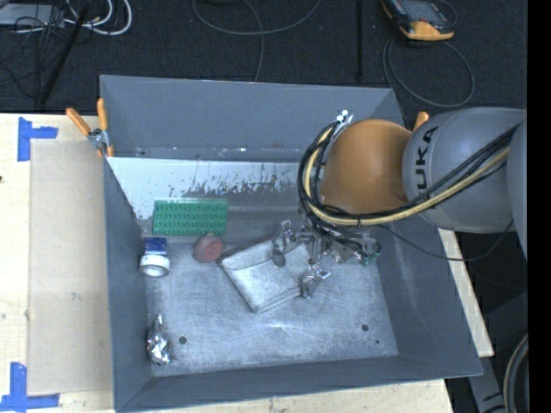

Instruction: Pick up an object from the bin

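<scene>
My gripper is low in the middle of the bin with its fingers apart, open. One fingertip stands at the far side and the other at the near side of the right end of a flat grey rectangular sheet. The sheet lies slantwise on the bin floor. I cannot tell whether the fingertips touch it. A small reddish-brown round thing lies just left of the sheet's far corner.
A green studded plate leans at the back left. Below it is a small blue-and-white roll. A crumpled foil lump lies in the front left corner. The arm with its orange cover comes in from the right.
</scene>
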Motion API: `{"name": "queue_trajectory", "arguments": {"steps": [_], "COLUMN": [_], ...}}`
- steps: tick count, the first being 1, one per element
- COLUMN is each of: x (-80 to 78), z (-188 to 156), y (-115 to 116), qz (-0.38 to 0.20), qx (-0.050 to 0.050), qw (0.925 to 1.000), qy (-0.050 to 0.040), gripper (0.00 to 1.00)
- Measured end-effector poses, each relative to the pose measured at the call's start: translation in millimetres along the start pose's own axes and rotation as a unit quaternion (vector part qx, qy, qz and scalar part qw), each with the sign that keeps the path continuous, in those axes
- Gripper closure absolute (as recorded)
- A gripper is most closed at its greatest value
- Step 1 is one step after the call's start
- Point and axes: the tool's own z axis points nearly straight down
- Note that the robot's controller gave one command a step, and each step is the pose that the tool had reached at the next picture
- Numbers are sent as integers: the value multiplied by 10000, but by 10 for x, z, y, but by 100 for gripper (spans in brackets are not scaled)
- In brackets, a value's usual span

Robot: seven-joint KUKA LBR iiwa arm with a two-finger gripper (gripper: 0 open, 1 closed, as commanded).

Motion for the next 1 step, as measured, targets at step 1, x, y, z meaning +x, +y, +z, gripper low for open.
{"name": "queue_trajectory", "arguments": {"steps": [1], "x": [246], "z": [-1246], "y": [-185], "qz": [-865], "qx": [49], "qw": [9962], "qy": [121], "gripper": [100]}}
